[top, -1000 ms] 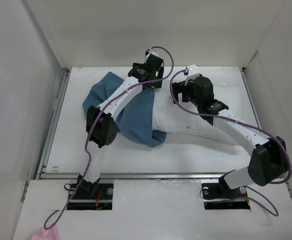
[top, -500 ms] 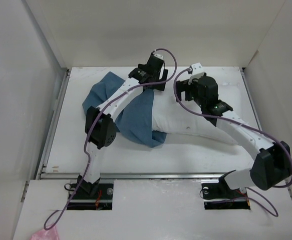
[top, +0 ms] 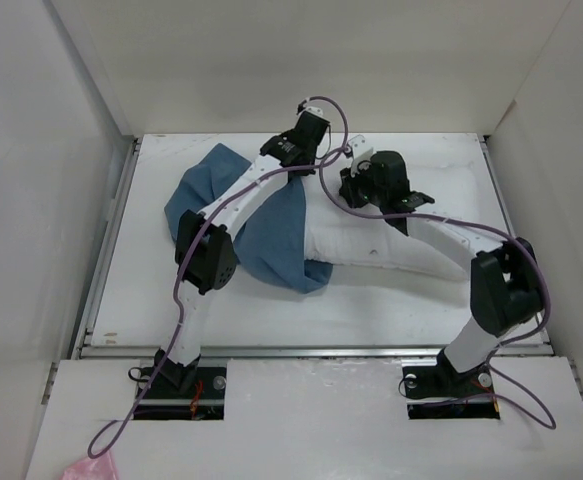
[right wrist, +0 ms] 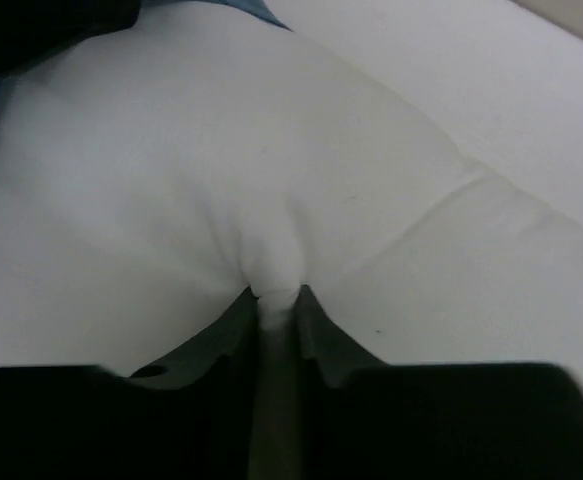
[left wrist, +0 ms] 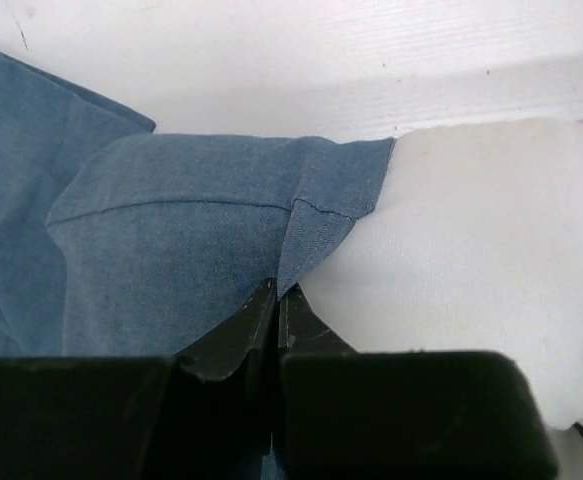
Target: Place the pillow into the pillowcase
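While both arms reach toward the far side of the white table [top: 391, 300], the pillow [top: 381, 245] lies directly beneath the right claw [right wrist: 274, 296]. From there it stretches off to that claw's right, plump and wrinkled. Its other end runs toward the left claw [left wrist: 277, 296], where blue cloth covers it.

The pillowcase [top: 271, 235] spreads out below and to the left of the left claw, limp and creased. Part of it is hidden under the left arm in the overhead view. In the left wrist view its hemmed edge lies against the white cushion just ahead of the fingertips, with the blue on the claw's left and the white on its right.

The left claw is closed all the way, its two black tips meeting on a folded corner of the pillowcase hem. The cloth runs down between them.

The right claw is closed nearly together on a small ridge of the pillow's white fabric. That fabric is pulled up into a pinch between the fingers, with creases fanning away from it.

A purple cable [top: 336, 130] loops above the two wrists, which sit close beside each other.
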Controlling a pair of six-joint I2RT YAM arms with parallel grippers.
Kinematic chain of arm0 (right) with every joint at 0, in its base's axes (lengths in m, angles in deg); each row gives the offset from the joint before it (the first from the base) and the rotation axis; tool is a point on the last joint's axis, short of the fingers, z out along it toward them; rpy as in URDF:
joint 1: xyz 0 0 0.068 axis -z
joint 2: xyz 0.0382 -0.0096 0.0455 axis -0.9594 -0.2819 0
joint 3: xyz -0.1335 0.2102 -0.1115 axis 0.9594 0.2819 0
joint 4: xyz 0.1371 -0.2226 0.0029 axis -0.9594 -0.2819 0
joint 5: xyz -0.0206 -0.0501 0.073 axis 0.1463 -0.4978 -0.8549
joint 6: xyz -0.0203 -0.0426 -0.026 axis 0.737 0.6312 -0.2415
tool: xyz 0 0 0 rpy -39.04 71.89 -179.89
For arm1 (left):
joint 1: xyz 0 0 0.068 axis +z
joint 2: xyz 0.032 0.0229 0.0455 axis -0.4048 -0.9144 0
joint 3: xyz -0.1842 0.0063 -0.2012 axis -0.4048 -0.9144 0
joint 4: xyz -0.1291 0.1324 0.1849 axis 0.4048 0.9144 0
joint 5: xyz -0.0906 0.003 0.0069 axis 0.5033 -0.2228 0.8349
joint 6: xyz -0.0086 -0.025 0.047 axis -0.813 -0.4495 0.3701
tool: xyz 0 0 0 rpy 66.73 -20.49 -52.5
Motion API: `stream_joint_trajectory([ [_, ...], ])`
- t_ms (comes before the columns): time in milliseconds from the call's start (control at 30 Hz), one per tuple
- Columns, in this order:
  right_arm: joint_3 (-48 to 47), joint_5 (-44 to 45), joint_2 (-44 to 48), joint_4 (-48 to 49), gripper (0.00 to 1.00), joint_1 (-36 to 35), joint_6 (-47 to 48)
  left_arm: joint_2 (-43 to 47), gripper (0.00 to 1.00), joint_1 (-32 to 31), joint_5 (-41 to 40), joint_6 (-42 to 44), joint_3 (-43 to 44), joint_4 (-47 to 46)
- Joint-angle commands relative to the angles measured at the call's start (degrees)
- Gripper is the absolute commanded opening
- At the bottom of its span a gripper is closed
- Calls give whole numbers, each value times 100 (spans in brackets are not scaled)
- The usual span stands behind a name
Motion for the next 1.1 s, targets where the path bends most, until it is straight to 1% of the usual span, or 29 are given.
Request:
stream_joint_trajectory([
  [0, -210, -109, -284, -27, 16, 6, -209, 103, 0, 11, 77, 41, 381, -251],
  [33, -80, -47, -179, 167, 0, 6, -323, 104, 0, 11, 130, 41, 381, -313],
  [67, 331, 136, -13, 490, 0, 6, -446, 182, 0, 11, 227, 41, 442, -375],
  [100, 596, 77, 467, 842, 0, 6, -447, 322, 0, 11, 306, 102, 443, -532],
  [133, 859, -71, 733, 1585, 0, 6, -569, 402, 0, -76, 368, 103, 443, -621],
  [167, 1123, -229, 1005, 1940, 0, 6, -570, 481, 0, -147, 368, 181, 443, -717],
  [200, 1569, -579, 1252, 2257, 0, 6, -623, 630, 0, -313, 368, 182, 495, -805],
  [233, 1765, -722, 1689, 2791, 0, 6, -684, 683, 0, -402, 368, 260, 591, -876],
  [267, 1924, -854, 1859, 2970, 0, 6, -685, 736, 0, -489, 490, 331, 662, -937],
  [300, 2108, -1194, 2000, 3094, 0, 6, -685, 737, 0, -577, 561, 331, 732, -938],
  [367, 2172, -1670, 2264, 3287, 0, 6, -737, 850, 0, -850, 683, 331, 917, -991],
  [400, 2285, -1907, 2265, 3436, 0, -55, -842, 851, 0, -938, 754, 331, 970, -991],
  [467, 2522, -1910, 2169, 3927, 0, -56, -1052, 930, 0, -1254, 755, 279, 1022, -991],
  [533, 2689, -1709, 1950, 4262, 0, -56, -1159, 1096, 0, -1474, 755, 209, 962, -939],
  [567, 2751, -1499, 1740, 4490, 0, -56, -1307, 1262, 0, -1692, 755, 156, 840, -886],
  [600, 2839, -1279, 1633, 5163, 0, -56, -1744, 1368, 0, -1808, 755, 156, 743, -885],
  [633, 2961, -885, 1519, 5631, 0, -56, -1983, 1474, 0, -1930, 755, 156, 620, -885],
  [667, 3206, -681, 1387, 6131, 0, 23, -2273, 1710, 0, -2167, 677, 103, 479, -885],
  [700, 3296, -610, 1116, 7006, 0, 93, -2841, 1817, 0, -2265, 615, 103, 130, -955],
  [767, 3349, -609, 930, 7523, 0, 286, -3232, 2010, 0, -2397, 614, -1, -328, -1096],
  [800, 3349, -609, 877, 7621, 0, 287, -3381, 2124, 0, -2398, 614, -107, -870, -1270],
  [867, 3349, -1019, 876, 7622, 0, 357, -3480, 2125, 0, -2398, 457, -362, -1252, -1325],
  [933, 3297, -1450, 1068, 7176, 0, 357, -3480, 1775, 0, -2214, 273, -512, -1341, -1264],
  [1000, 3358, -1776, 1323, 6736, 1, 357, -3480, 1485, 0, -2012, 17, -749, -1114, -1088],
  [1033, 3410, -1778, 1690, 6429, 8, 357, -3480, 1223, 0, -1776, 17, -819, -843, -887],
  [1067, 3411, -1778, 1920, 5452, 26, 410, -3367, 1133, 0, -1669, 77, -820, -753, -885],
])
